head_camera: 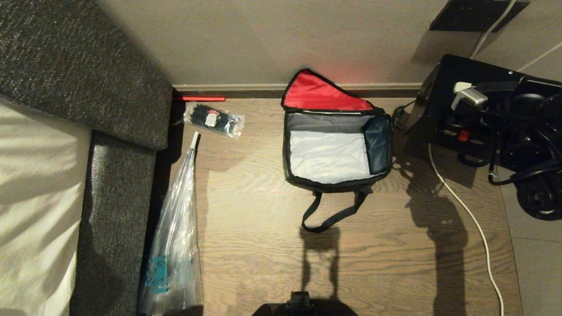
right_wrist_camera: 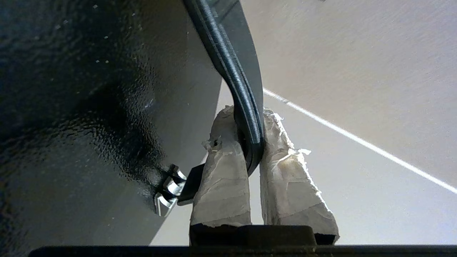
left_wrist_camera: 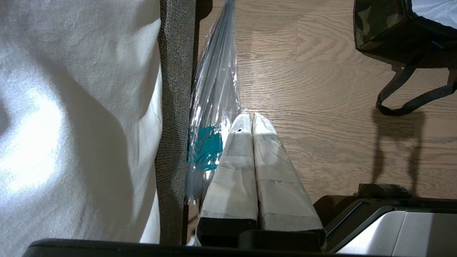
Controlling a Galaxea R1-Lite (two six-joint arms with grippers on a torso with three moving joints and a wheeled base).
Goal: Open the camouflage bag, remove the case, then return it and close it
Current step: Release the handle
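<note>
Boxy green-and-dark camouflage fabric bag [head_camera: 336, 149] at centre of wooden floor [head_camera: 395, 245], red-lined lid open toward 12 o'clock, grey interior empty. Right claw [right_wrist_camera: 250, 142] clamped on handle of flat glossy black case [right_wrist_camera: 89, 107], held aloft. Left claw [left_wrist_camera: 251, 119] closed, parked, empty. Removal step judged done; next: lower case back into bag.

Camouflage bag [head_camera: 336, 145]: green-and-dark blotched outside, black trim and strap handle [head_camera: 330, 216], red lid lining [head_camera: 318, 93], pale grey-white inside, dark teal inner pocket. Case [right_wrist_camera: 89, 107]: glossy black, pebbled sheen, silvery clasp [right_wrist_camera: 170, 192], black ribbed handle [right_wrist_camera: 235, 82]. Right gripper [right_wrist_camera: 250, 142] and left gripper [left_wrist_camera: 251, 119]: fingers wrapped in off-white tape. Clear plastic umbrella [head_camera: 175, 245]: teal print. Small packet [head_camera: 214, 119]: clear, black contents, red-and-white label. Floor [head_camera: 263, 210]: brown wood grain. Sofa [head_camera: 88, 79]: dark grey fleck, cream cover [head_camera: 39, 197]. Cable [head_camera: 465, 206]: white
</note>
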